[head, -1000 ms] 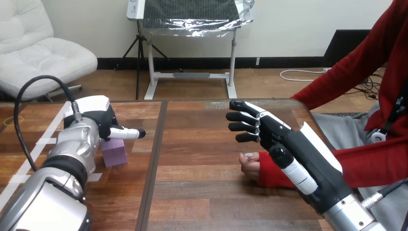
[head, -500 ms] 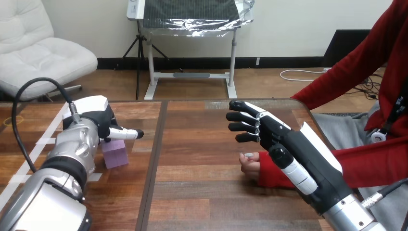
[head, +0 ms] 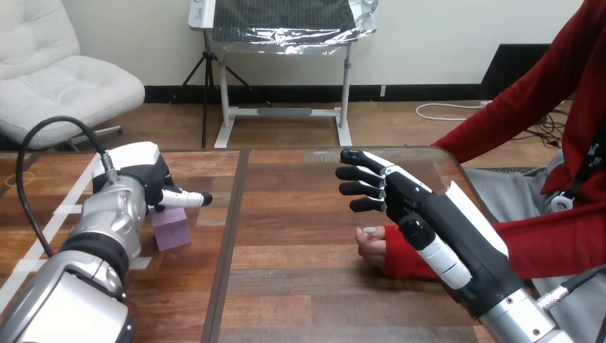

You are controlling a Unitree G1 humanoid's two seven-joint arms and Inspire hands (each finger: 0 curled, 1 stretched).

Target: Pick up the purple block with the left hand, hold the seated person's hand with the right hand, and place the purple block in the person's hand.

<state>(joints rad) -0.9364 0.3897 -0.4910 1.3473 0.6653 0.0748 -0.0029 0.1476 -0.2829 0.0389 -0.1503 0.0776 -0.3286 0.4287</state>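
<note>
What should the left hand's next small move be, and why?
Probably ease the left hand down and grasp the purple block: the block rests on the table just under that hand, not yet lifted. The right hand is open, close by the person's hand without holding it, so the block comes first.

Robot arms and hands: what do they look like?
The left arm and right arm are rounded silver metal. The left hand and right hand are black with white back shells. A black cable loops from the left arm; a braided cable leaves the right.
</note>
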